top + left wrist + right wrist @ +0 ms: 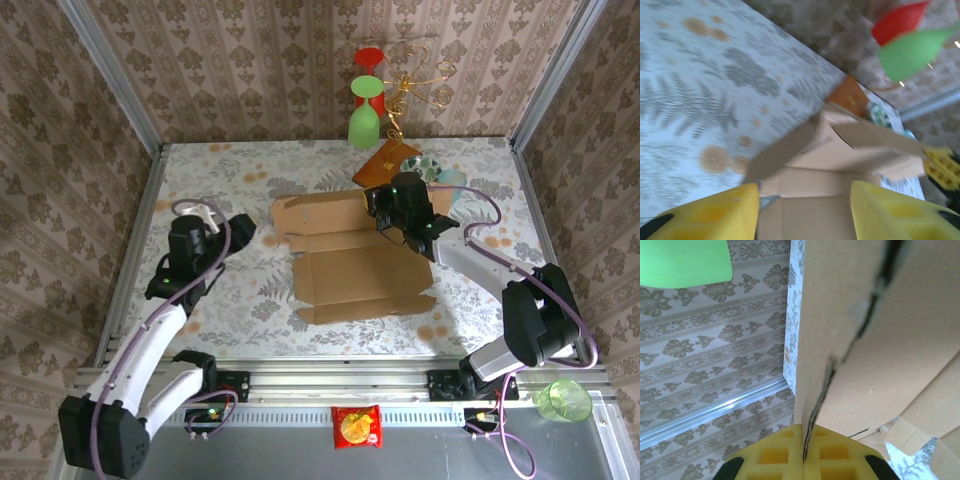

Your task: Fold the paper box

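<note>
paper box [365, 282] | long axis left-right | far flap in right fingers [771, 456]

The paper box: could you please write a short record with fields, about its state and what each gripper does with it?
box state: paper box lies on the table, near panel flat, some far flaps raised
right gripper: right gripper shut on the edge of a raised flap at the far side
left gripper: left gripper open, near the box's left edge, holding nothing
behind the box: wooden slab
</note>
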